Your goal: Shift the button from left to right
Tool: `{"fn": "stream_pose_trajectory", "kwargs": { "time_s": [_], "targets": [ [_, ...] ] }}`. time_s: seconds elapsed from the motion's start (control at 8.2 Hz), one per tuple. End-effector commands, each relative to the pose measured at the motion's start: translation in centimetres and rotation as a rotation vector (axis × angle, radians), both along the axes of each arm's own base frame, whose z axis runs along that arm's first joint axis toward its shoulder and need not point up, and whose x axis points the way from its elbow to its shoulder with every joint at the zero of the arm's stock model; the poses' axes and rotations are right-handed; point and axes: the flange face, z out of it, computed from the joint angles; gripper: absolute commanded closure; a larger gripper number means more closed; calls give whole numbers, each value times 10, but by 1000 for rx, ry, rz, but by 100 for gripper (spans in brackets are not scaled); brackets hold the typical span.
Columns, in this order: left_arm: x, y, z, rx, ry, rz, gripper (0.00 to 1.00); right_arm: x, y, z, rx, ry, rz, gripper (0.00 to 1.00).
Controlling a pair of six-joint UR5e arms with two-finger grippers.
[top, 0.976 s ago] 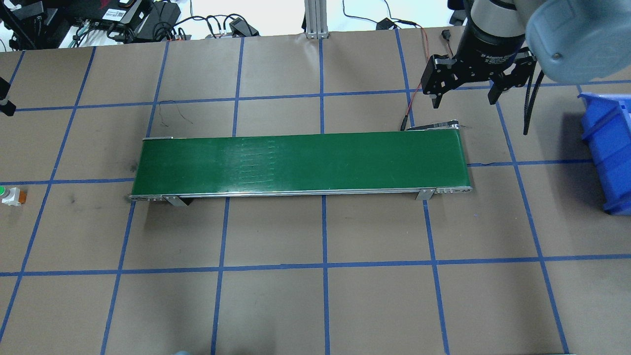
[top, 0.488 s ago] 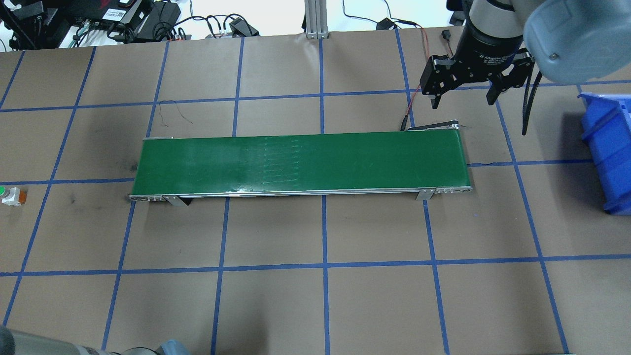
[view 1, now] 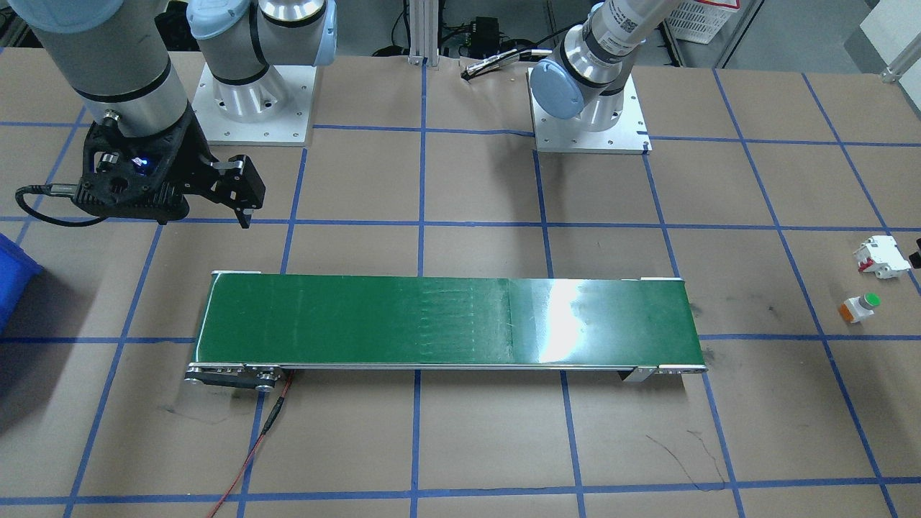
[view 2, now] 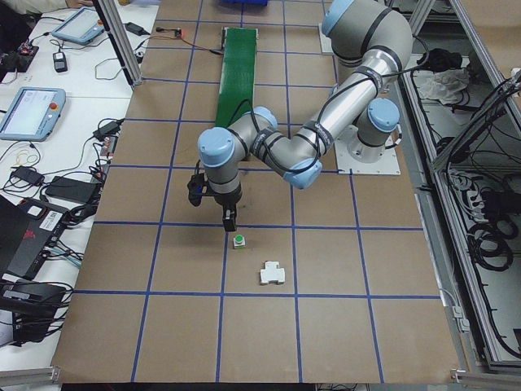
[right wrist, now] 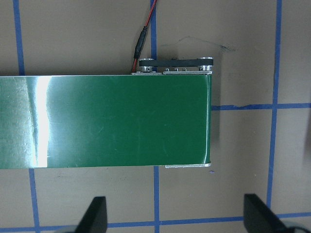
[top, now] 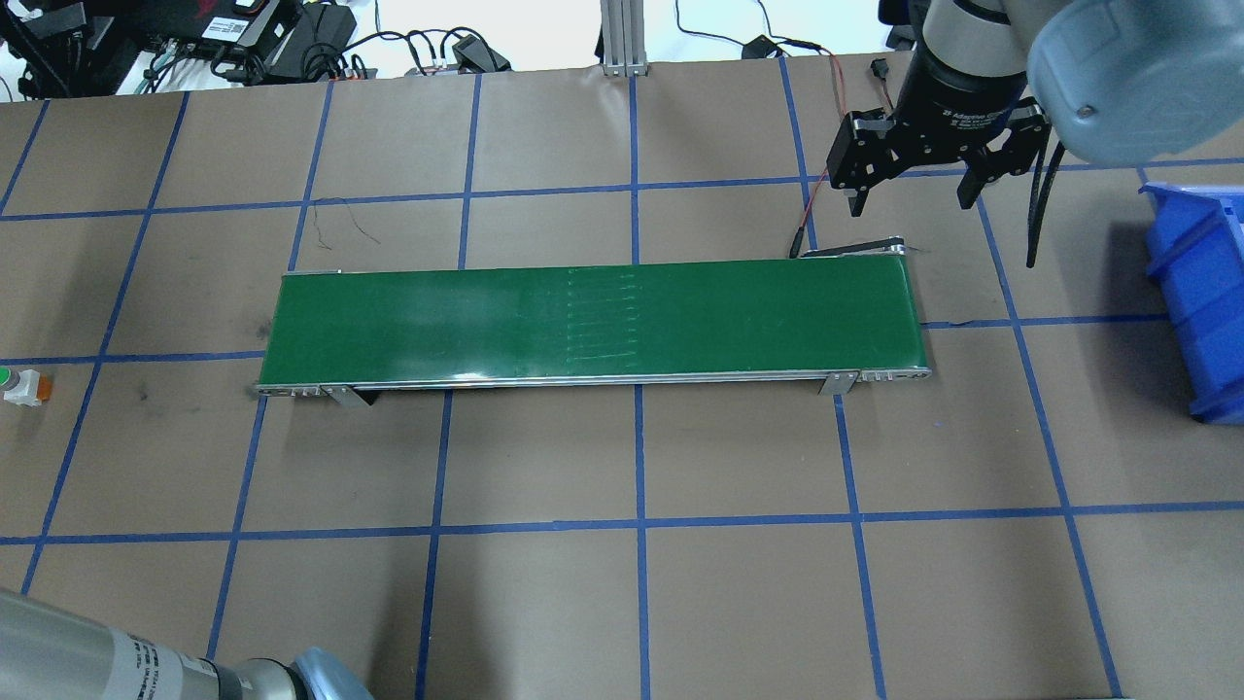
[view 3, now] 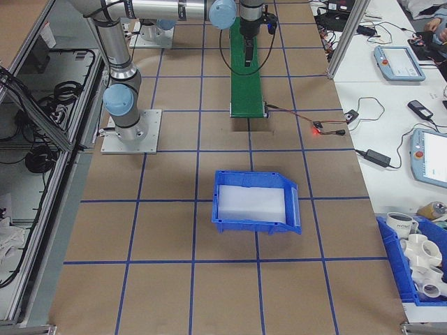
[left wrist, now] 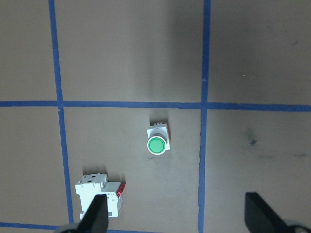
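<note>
Your button stands on the brown paper of the table, green cap up, near the table's end on the robot's left side and well apart from the green conveyor belt. In the left wrist view it sits just below a blue tape crossing line, inside one grid square, with bare paper all round it. A white boxy part with red marks lies near it in the same square, close to a tape line but not touching the button (the one thing crowding that side).

The left gripper hangs above the table close to the button; its fingers are spread wide, one tip over the white part's edge, the other well off to the far side, and nothing is between them.

The right gripper hovers high over the conveyor's end on the robot's right, by its red wire. Its fingers are spread too and hold nothing. From its wrist camera you see the belt's end and square corner, bare on top.

A blue bin sits past that end of the conveyor, apart from it, with open paper between.
</note>
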Motion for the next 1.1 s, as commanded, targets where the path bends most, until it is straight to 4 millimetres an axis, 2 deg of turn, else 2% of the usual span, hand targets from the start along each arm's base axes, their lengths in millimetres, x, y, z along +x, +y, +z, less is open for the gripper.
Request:
{"fn": "stream_pose_trajectory", "kwargs": {
  "time_s": [0.0,0.37,0.61,0.98],
  "targets": [
    [38,-1,-58,17,23,21,0,0,-1,-2,3,-2,-2,0],
    [38,0,-121,60,71,38,0,0,-1,-3,6,-1,-2,0],
    [33,5,-138,68,79,41,0,0,0,-3,9,-1,-3,0],
    [36,3,-164,86,96,41,0,0,0,-3,10,-1,-2,0]
  ]
}}
